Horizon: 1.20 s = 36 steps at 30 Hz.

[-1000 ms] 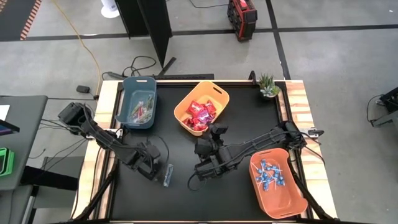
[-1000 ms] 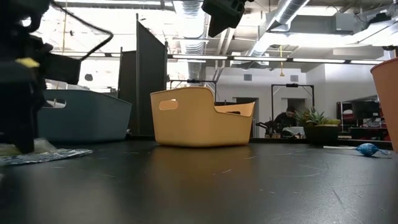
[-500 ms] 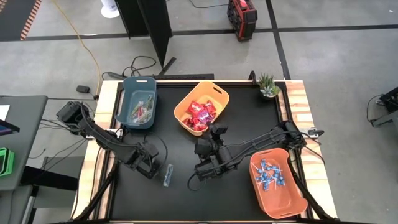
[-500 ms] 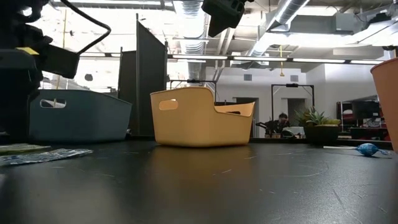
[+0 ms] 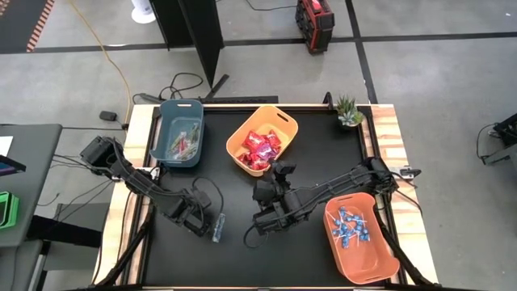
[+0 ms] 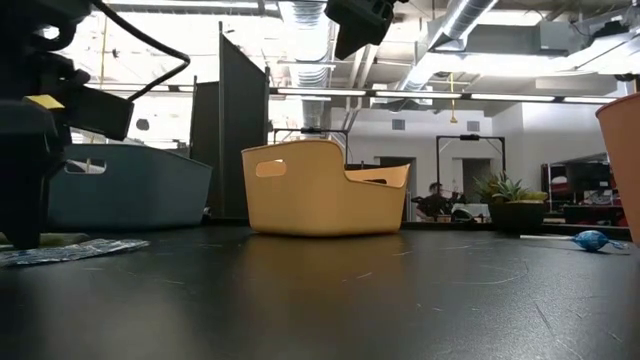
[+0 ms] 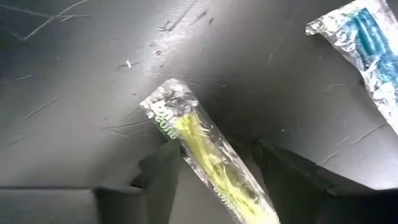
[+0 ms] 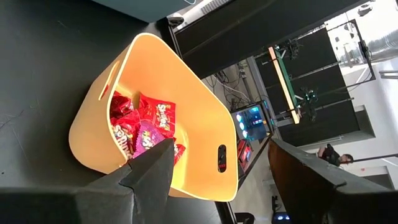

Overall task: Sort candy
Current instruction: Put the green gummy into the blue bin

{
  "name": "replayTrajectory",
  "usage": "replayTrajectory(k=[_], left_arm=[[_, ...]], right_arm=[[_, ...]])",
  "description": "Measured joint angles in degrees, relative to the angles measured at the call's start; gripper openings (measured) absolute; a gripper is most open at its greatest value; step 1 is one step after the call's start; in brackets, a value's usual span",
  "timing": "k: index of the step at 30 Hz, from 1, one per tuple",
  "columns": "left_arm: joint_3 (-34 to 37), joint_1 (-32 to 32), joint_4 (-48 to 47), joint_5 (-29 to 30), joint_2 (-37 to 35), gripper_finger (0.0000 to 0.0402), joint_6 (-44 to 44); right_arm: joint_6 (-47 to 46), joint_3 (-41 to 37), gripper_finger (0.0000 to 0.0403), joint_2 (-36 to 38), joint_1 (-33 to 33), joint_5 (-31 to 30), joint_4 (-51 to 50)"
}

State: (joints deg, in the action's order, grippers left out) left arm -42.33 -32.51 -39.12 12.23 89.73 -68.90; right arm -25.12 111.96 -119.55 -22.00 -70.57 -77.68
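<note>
Two thin clear stick packets of candy lie flat on the black table near its left front. My left gripper [image 7: 217, 147] points down over the green one [image 7: 202, 158], open, one finger on each side of it. The bluish packet [image 7: 367, 43] lies beside it [image 5: 218, 228]. In the low view my left gripper [image 6: 25, 150] stands at the far left above a clear packet [image 6: 70, 250]. My right gripper [image 8: 221, 143] hangs open and high over the table's middle [image 5: 273, 174], facing the yellow bin of red packets [image 8: 140, 134]. My left gripper has one finger [image 7: 166, 167] right against the long edge of the green packet's wrapper [image 7: 186, 146]; whether it touches, I cannot tell. The other finger stands clear of the packet, which lies flat on the table.
A blue bin [image 5: 179, 133] with green packets stands at the far left, a yellow bin [image 5: 283, 129] at the far middle, and an orange bin [image 5: 380, 259] of blue lollipops at the near right. One loose lollipop [image 6: 590, 240] lies on the table. A small plant [image 5: 349, 111] stands at the far right corner.
My left gripper has hardly moved, staying over the stick packets. The packets lie where they were. My right arm has kept still.
</note>
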Motion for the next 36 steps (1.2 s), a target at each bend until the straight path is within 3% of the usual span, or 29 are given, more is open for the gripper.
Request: replayTrajectory(k=[2, 8, 9, 14, 20, 24, 30, 36], left_arm=[[0.0, 0.0, 0.3, -0.3, -0.3, 0.0183, 0.4], [0.2, 0.0, 0.8, -0.9, -2.9, 0.0029, 4.7], [0.2, 0.0, 0.9, -0.9, -3.3, 0.0018, 5.3], [-1.2, 0.0, -0.6, -0.4, -5.0, 0.0007, 11.5], [-6.2, 0.0, -0.6, 2.9, -12.0, 0.0004, 22.6], [-8.9, -1.5, 5.0, 4.2, -18.5, 0.0003, 36.1], [-9.0, -6.2, 17.8, -0.2, -26.8, 0.0002, 59.8], [-9.0, -6.6, 18.8, 2.5, -29.3, 0.0002, 61.5]], right_arm=[[0.1, 0.0, 0.0276, 0.0, 0.0, 0.0, 0.1], [0.1, 0.0, 0.0276, 0.0, 0.0, 0.0, 0.1], [0.1, 0.0, 0.0276, 0.0, 0.0, 0.0, 0.1], [0.1, 0.0, 0.0276, 0.0, 0.0, 0.0, 0.1], [0.1, 0.0, 0.0276, 0.0, 0.0, 0.0, 0.1], [0.1, 0.0, 0.0276, 0.0, 0.0, 0.0, 0.1], [0.1, 0.0, 0.0276, 0.0, 0.0, 0.0, 0.1], [0.1, 0.0, 0.0276, 0.0, 0.0, 0.0, 0.1]])
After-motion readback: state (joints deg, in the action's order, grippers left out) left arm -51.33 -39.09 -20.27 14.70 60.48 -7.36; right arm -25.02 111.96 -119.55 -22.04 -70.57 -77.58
